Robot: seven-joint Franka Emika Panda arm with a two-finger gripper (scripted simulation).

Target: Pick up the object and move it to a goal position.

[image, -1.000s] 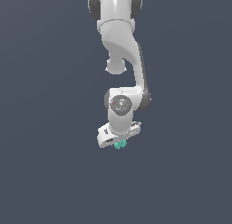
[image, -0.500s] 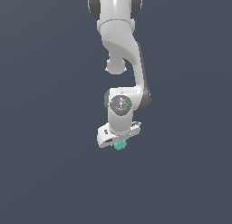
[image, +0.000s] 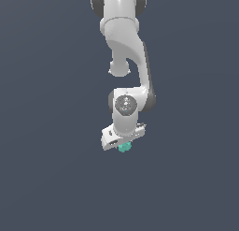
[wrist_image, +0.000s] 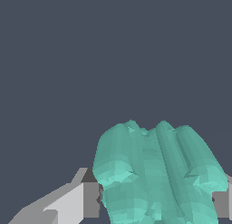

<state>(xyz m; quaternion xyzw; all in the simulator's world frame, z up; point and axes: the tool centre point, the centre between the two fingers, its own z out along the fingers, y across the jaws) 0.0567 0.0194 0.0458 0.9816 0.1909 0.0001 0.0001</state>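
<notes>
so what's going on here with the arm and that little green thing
A white Panda arm is holding a small teal-green lumpy ball in its pincer. In the wrist view the ball sits between the two fingers, which are shut on its sides. It hangs under the pincer against a plain dark grey background; no goal marker is visible.

Surroundings: a uniform dark slate-grey backdrop (image: 46,178) filled the exterior view.
The same flat grey field (wrist_image: 113,46) lay behind everything in the wrist view; no edge, seam, shadow or texture could be made out, so floor and wall could not be told apart.
</notes>
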